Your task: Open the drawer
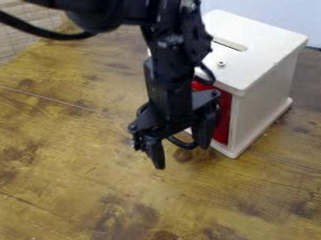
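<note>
The drawer point(216, 118) has a red front and sits in a white cube-shaped box point(266, 77) on the wooden table. Its black loop handle point(189, 143) sticks out toward the front left and is mostly hidden behind my gripper. The drawer front looks flush with the box. My gripper point(176, 143) points down right in front of the drawer, at the handle. Its jaws stand apart, with one black finger point(155, 154) to the left of the handle and the other close to the red front. I cannot tell whether the fingers touch the handle.
The box has a slot in its top point(229, 44). The wooden table point(73, 196) stretches to the left and front. A woven mat edge point(13, 38) shows at the far left. My dark arm point(160, 32) comes down from the top.
</note>
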`<state>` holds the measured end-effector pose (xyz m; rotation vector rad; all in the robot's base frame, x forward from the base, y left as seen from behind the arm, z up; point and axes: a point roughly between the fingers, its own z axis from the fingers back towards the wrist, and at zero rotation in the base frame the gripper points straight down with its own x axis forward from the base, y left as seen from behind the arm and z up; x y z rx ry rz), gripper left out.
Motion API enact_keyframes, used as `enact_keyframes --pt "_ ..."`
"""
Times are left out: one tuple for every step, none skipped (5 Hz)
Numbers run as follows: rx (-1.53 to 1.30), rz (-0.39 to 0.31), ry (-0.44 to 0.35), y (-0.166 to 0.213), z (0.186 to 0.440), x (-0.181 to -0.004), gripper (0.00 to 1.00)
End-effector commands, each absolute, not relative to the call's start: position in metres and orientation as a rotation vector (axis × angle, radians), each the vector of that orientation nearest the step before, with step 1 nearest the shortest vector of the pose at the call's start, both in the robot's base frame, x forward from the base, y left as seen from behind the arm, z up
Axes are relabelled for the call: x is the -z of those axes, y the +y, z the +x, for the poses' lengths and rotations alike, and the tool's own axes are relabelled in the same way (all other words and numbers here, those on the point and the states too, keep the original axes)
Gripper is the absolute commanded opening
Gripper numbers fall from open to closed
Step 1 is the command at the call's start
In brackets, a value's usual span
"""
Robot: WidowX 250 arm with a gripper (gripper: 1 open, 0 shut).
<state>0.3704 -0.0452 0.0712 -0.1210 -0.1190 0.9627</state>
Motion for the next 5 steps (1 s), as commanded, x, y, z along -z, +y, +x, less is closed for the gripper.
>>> enact_keyframes --pt "-0.979 -0.16 -0.16 -0.038 0.376 -0.085 1.0" --pt "-1.016 -0.17 -0.154 -0.04 0.375 -0.083 1.0" --pt "-1.101 -0.171 -0.158 -0.049 0.374 -0.077 1.0" --pt "-1.176 -0.169 -0.162 -0.057 0.375 -0.071 1.0" --pt "-1.232 -0.164 -0.166 -0.052 0.376 -0.061 1.0"
